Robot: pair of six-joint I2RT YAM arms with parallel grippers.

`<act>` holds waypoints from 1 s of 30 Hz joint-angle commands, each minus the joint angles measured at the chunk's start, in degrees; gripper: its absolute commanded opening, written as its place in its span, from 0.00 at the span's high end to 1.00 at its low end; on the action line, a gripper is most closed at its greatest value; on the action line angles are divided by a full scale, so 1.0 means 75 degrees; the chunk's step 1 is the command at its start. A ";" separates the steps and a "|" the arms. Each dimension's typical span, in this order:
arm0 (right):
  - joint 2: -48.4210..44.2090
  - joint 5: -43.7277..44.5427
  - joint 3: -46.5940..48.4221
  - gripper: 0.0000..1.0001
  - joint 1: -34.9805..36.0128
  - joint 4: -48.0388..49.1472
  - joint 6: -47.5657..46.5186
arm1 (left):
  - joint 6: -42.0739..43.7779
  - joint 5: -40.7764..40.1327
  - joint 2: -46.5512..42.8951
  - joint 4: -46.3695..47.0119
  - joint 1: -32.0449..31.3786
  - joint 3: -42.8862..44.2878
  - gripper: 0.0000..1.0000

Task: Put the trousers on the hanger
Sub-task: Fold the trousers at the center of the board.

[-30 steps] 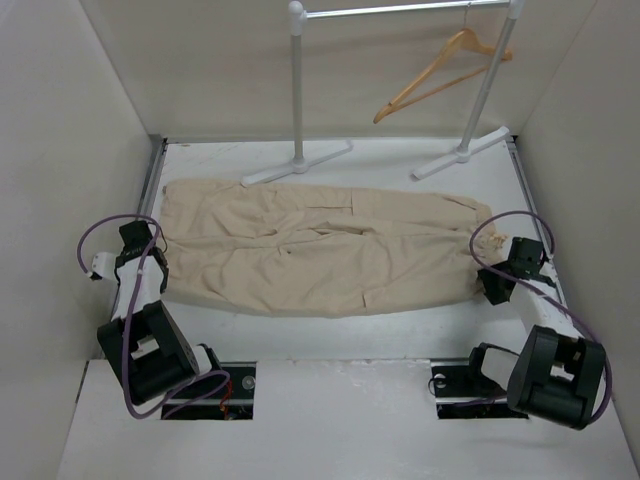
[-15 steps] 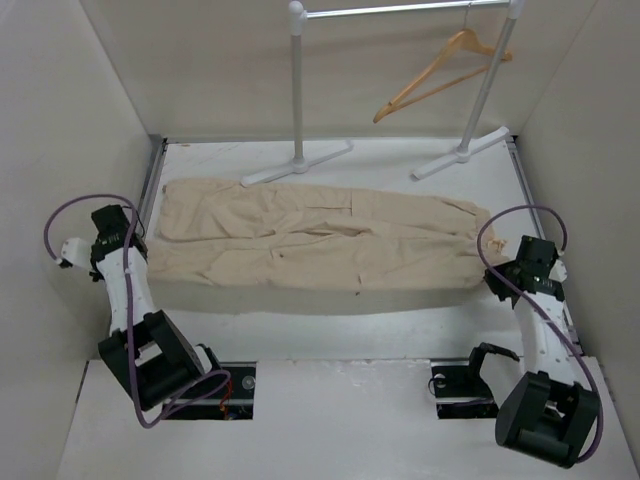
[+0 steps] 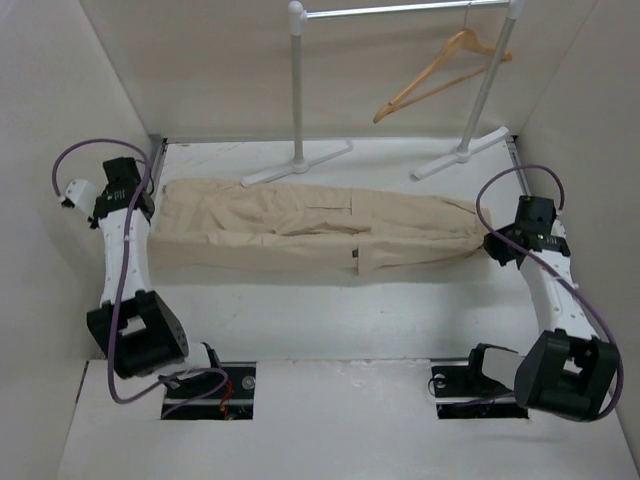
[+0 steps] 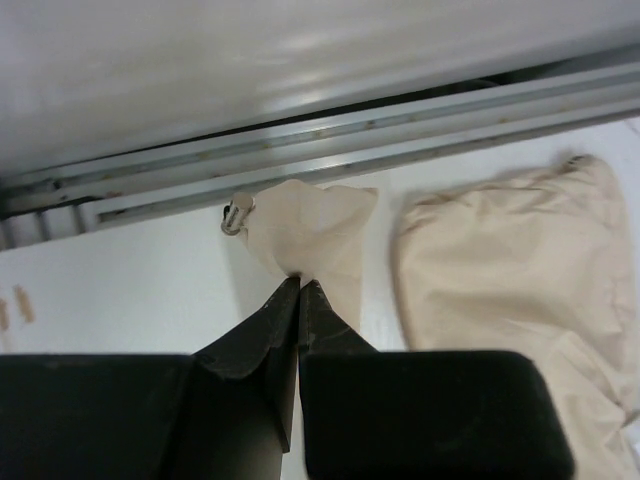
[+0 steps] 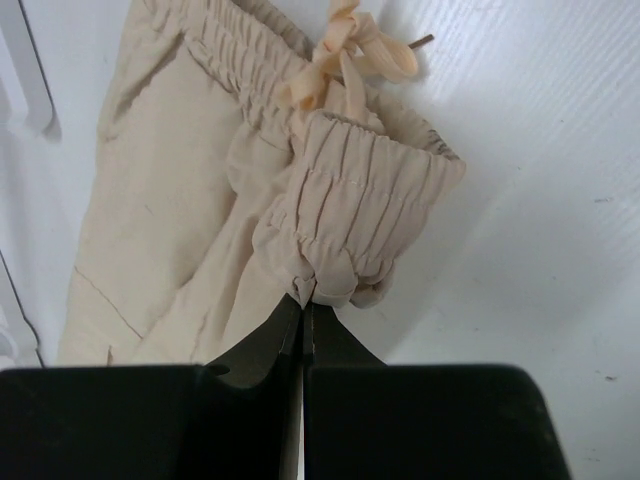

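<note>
At the left edge of the counter (image 3: 330,315), the left gripper (image 4: 298,285) is pinching a corner of one cuff (image 4: 312,228). Its fingers are pressed together on the cloth, and a small metal fitting (image 4: 236,213) is showing just past them. The other cuff (image 4: 510,250) is lying flat beside it, not held. Gripping the very end of the leg looks like a way of keeping the cloth taut along its length.

The trousers (image 3: 300,230) are being folded lengthwise, the near leg held up and the far leg lying flat, running from the left edge to the right edge across the far half of the counter. The far leg is lying just in front of the rack (image 3: 297,90) feet. Being stretched between two holds, the near leg is sagging very little, which should make it easier to fold over as one piece.

At the right edge, the right gripper (image 5: 305,295) is clamping a bunched fold of the elastic waistband (image 5: 360,200), with the drawstring (image 5: 345,50) trailing loose beyond it. The thick gathered band is probably giving a surer hold than a single layer would.

Above the far right corner, the hanger (image 3: 440,75) is hanging tilted from the rack's rail, well apart from the trousers. Nothing is draped on it yet, so the lift and the pass over its crossbar are both waiting to be done.
</note>
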 commanded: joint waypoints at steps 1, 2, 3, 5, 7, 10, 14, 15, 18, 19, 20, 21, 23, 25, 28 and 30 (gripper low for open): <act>0.0481 0.0420 0.1125 1.00 0.0138 0.0578 0.0031 | 0.0124 -0.0429 0.0918 0.0307 -0.0227 0.0981 1.00; 0.0774 0.0409 0.1418 0.99 0.0150 0.0566 -0.0167 | 0.0124 -0.0429 0.1257 0.0365 -0.0285 0.1285 1.00; 0.1032 0.0351 0.1641 0.99 0.0150 0.0554 -0.0296 | 0.0124 -0.0429 0.1585 0.0365 -0.0332 0.1601 1.00; 0.1629 0.0164 0.2122 0.99 0.0150 0.0531 -0.0473 | 0.0183 -0.0464 0.2242 0.0331 -0.0461 0.2281 1.00; 0.2192 -0.0036 0.2544 0.99 0.0103 0.0519 -0.0579 | 0.0276 -0.0499 0.2770 0.0330 -0.0566 0.2821 1.00; 0.3047 -0.0317 0.3200 0.98 0.0068 0.0507 -0.0661 | 0.0324 -0.0464 0.3485 0.0296 -0.0648 0.3536 1.00; 0.4149 -0.0587 0.4172 0.98 0.0103 0.0472 -0.0708 | 0.0499 -0.0487 0.4294 0.0365 -0.0766 0.4449 1.00; 0.4349 -0.0611 0.4372 0.98 0.0103 0.0437 -0.0708 | 0.0569 -0.0511 0.4528 0.0365 -0.0801 0.4707 1.00; 0.5680 -0.0762 0.5493 0.98 0.0103 0.0297 -0.0720 | 0.0896 -0.0511 0.5486 0.0621 -0.0895 0.5677 1.00; 0.5687 -0.0763 0.5499 0.98 0.0103 0.0296 -0.0720 | 0.0898 -0.0511 0.5491 0.0623 -0.0895 0.5683 1.00; 0.5907 -0.0763 0.5661 0.98 0.0103 0.0296 -0.0708 | 0.0979 -0.0464 0.5688 0.0705 -0.0918 0.5857 1.00; 0.6130 -0.0775 0.5814 0.97 0.0103 0.0296 -0.0696 | 0.1084 -0.0429 0.5899 0.0775 -0.0942 0.6044 0.98; 0.6517 -0.0810 0.6130 0.97 0.0103 0.0238 -0.0661 | 0.1237 -0.0335 0.6286 0.0810 -0.1012 0.6373 0.95; 0.6811 -0.0810 0.6470 0.96 0.0103 0.0226 -0.0638 | 0.1273 -0.0323 0.6498 0.1009 -0.1070 0.6572 0.94; 0.7116 -0.0764 0.7032 0.95 0.0138 0.0110 -0.0661 | 0.1518 -0.0300 0.6627 0.1466 -0.1141 0.6889 0.93; 0.7233 -0.0693 0.7314 0.87 0.0220 -0.0078 -0.0661 | 0.1694 -0.0265 0.6756 0.1561 -0.1164 0.7100 0.86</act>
